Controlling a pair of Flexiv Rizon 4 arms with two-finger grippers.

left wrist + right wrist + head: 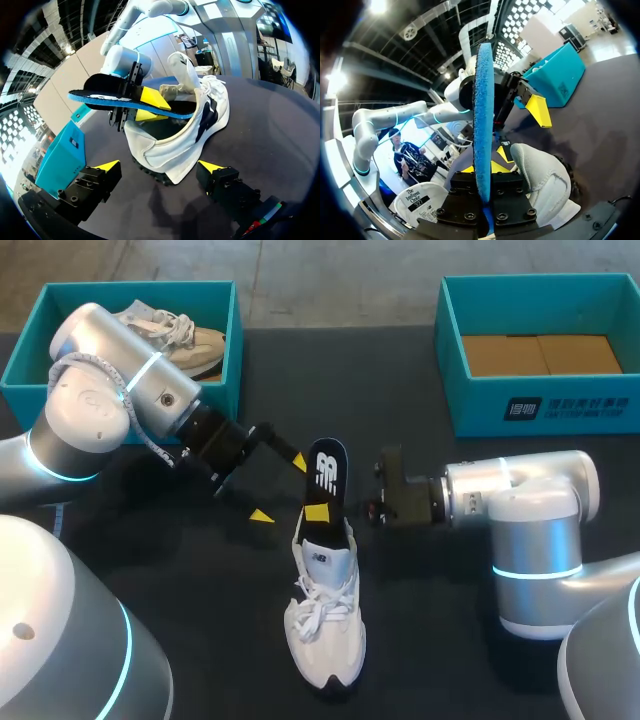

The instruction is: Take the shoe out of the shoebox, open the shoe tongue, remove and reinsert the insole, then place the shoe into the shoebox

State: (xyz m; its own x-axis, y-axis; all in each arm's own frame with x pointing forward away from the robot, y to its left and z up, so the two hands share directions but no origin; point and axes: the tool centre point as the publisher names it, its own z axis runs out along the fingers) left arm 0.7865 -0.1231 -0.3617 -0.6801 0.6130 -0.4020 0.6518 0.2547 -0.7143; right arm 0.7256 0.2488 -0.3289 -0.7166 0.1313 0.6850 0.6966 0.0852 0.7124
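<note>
I am clenching my right claw (320,508) on a flat dark insole with a bright blue underside (326,472), one yellow-tipped finger pressing on each of its faces. In the right wrist view the insole is standing on edge between my fingers and running straight out ahead of the claw. I am holding it near its middle, and its front end is inside the heel opening of a white lace-up sneaker (326,625). I cannot tell whether it is touching the inside of the shoe.

The sneaker is lying on its sole on the dark table (450,640), directly under and just beside my right claw. Its heel is facing both claws and its toe is pointing away from them. Its tongue is standing up ahead of the opening.

My left claw (280,488) is hanging released, its two yellow-tipped fingers spread wide and gripping nothing. It is facing my right claw, with the insole and the sneaker's heel sitting just ahead of it, in line with the gap between its fingers. Neither finger is touching the shoe or the insole.

A teal cardboard shoebox holding a beige sneaker (30,360) is sitting behind my left claw, past its wrist. A second teal shoebox with a brown cardboard floor (540,410) is sitting well apart from my right claw, beyond its forearm.
</note>
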